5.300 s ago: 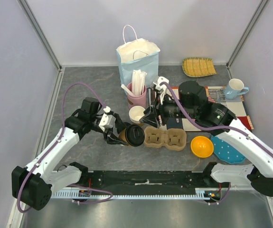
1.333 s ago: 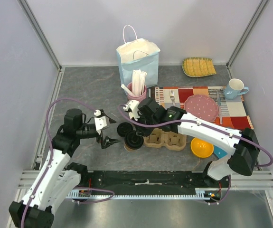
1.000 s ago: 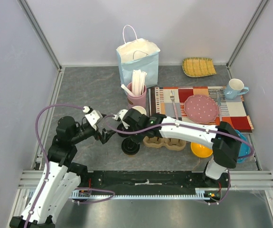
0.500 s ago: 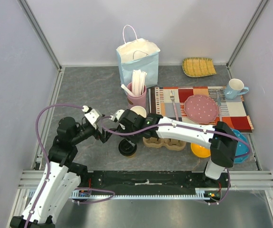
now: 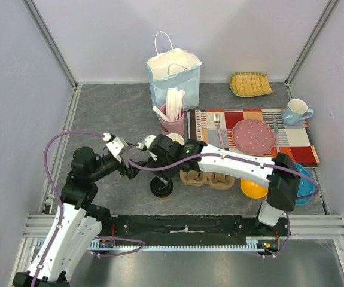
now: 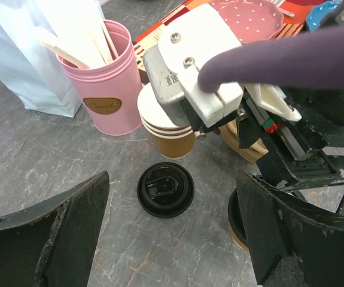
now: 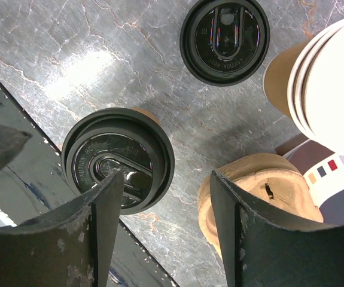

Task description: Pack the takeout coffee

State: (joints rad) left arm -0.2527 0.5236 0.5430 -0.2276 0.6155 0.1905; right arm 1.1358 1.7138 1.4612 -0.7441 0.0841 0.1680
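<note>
The takeout coffee (image 5: pixel 161 186), a brown paper cup with a black sip lid, stands upright on the grey table. It also shows in the right wrist view (image 7: pixel 118 160), above and left of the gap between my fingers. My right gripper (image 5: pixel 158 169) (image 7: pixel 167 174) hangs just above it, open and holding nothing. My left gripper (image 5: pixel 133 170) (image 6: pixel 172 179) is open and empty to the cup's left. In the left wrist view only the cup's edge (image 6: pixel 236 220) shows, behind my right finger.
A loose black lid (image 6: pixel 166 189) (image 7: pixel 224 40) lies by a stack of lidless paper cups (image 6: pixel 172 134) (image 5: pixel 174 140). A pulp cup carrier (image 5: pixel 210 174) sits right of the coffee. Behind are a pink utensil pot (image 5: pixel 173 122) and a blue paper bag (image 5: pixel 174 75). An orange bowl (image 5: pixel 254 185) and a placemat (image 5: pixel 291 143) lie to the right.
Five seconds ago my left gripper held the coffee on its side; it now stands on the table, released. My right arm swung left over it. Little moved in the last half second.
</note>
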